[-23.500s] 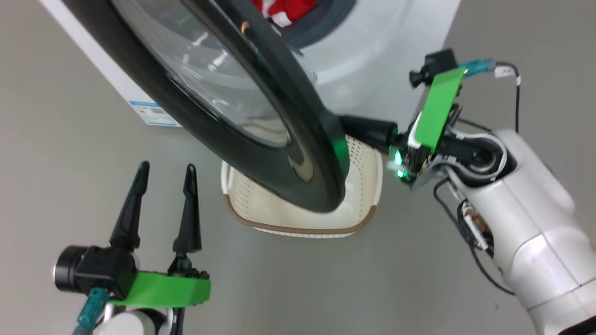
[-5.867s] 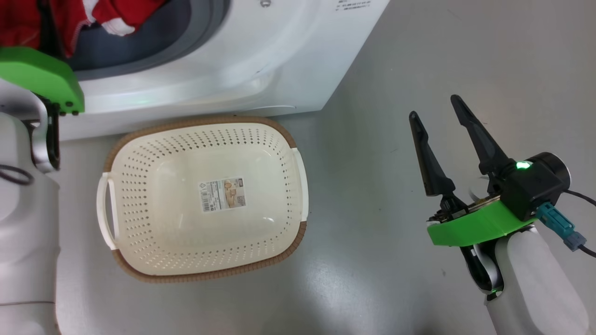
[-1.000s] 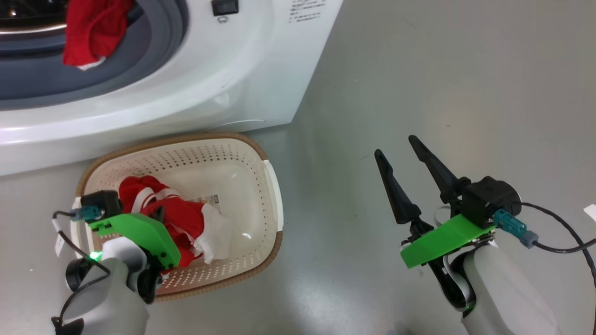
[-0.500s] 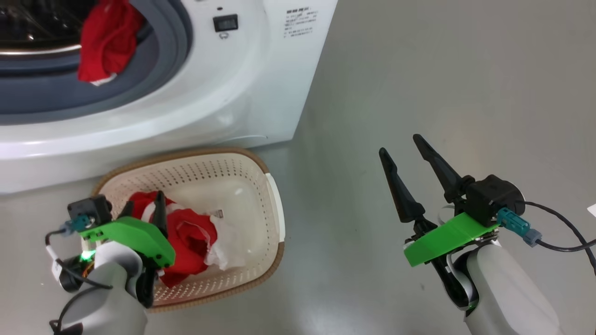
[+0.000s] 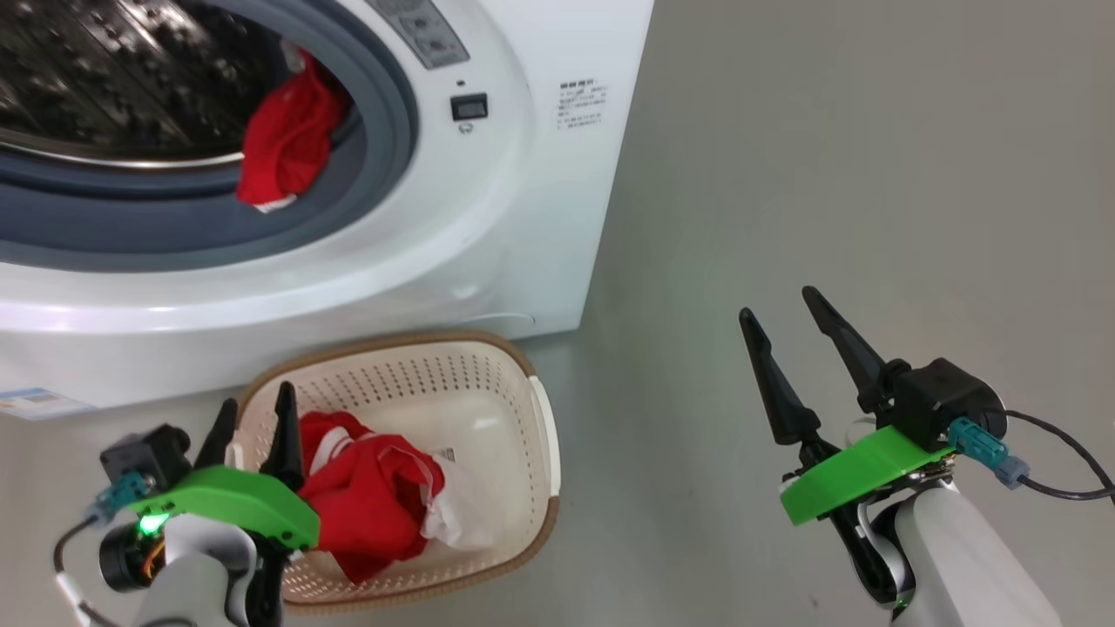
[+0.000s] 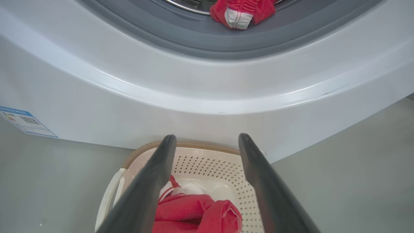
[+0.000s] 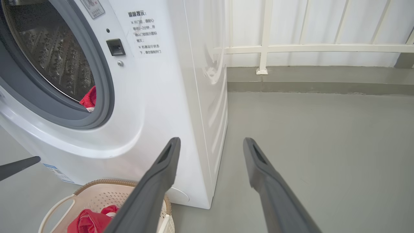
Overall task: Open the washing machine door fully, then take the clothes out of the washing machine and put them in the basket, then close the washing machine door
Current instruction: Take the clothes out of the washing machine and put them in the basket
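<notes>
The left gripper [image 5: 255, 402] has its two fingers spread apart with nothing between them, poised over the left end of the basket [image 5: 418, 383] and pointing at the white front of the washing machine [image 5: 523, 218]. A heap of red clothes [image 5: 375, 496] with white trim lies in the basket just to the right of those fingers and below them; whether a finger brushes the cloth I cannot tell. Beyond the fingertips and higher up, a red garment [image 5: 287, 148] hangs over the grey rubber ring [image 5: 383, 131] at the lip of the steel drum [image 5: 104, 78]. A blue sticker [image 5: 35, 402] sits on the machine's lower front, off to the left of this gripper. The right gripper [image 5: 778, 305] is also spread wide and holds nothing, over bare grey floor [image 5: 827, 174], with the basket well apart on its left and the machine's corner ahead of it to the left.
</notes>
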Robot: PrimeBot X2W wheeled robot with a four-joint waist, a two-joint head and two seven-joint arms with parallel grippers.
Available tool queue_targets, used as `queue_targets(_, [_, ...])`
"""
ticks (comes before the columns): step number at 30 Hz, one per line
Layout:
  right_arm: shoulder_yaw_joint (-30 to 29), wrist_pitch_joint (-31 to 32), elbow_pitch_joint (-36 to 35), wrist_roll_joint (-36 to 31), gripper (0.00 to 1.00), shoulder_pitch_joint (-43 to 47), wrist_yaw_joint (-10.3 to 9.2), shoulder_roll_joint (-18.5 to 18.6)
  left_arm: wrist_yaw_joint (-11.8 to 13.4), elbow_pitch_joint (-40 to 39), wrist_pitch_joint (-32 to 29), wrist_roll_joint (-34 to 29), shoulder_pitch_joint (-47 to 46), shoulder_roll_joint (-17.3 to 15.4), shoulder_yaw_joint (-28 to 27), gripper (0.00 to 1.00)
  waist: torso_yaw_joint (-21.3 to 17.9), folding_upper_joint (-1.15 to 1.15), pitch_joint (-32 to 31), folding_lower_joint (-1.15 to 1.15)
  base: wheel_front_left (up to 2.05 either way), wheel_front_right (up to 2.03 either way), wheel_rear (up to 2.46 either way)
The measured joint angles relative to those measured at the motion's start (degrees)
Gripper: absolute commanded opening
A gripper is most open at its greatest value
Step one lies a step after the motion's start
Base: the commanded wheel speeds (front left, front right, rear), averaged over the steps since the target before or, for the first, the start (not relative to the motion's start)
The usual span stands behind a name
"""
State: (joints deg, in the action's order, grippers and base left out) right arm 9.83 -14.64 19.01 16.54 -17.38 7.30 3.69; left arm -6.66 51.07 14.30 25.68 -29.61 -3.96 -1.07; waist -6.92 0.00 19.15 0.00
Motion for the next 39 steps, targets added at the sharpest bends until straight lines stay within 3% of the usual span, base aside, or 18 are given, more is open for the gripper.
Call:
queue_targets(7, [-0.5, 0.0, 0.1, -0.1, 1.00, 2.0, 0.00, 0.1, -0.5, -13.7, 0.0, -3.6, 7.0, 0.4, -1.3, 1.00, 0.9, 0.00, -4.1, 0.00, 0.00, 0.00, 0.00])
queue_targets(17, [-2.4, 0.0, -2.3, -0.1, 1.00, 4.6, 0.00, 0.4, -0.5, -27.3, 0.0, -8.3, 14.1, 1.2, -2.1, 1.00, 1.5, 0.00, -8.2, 0.00, 0.00, 0.00, 0.00])
queue_targets(29, [-4.6, 0.0, -7.2, -3.0, 1.00, 8.3, 0.00, 0.0, 0.2, -36.4, 0.0, -12.8, 20.0, 1.7, -3.5, 1.00, 1.8, 0.00, -11.6, 0.00, 0.00, 0.00, 0.00])
queue_targets(39, [-6.0, 0.0, -8.4, -4.0, 1.00, 11.8, 0.00, 0.0, 0.2, -39.2, 0.0, -14.2, 24.1, 1.7, -4.3, 1.00, 1.6, 0.00, -14.0, 0.00, 0.00, 0.00, 0.00])
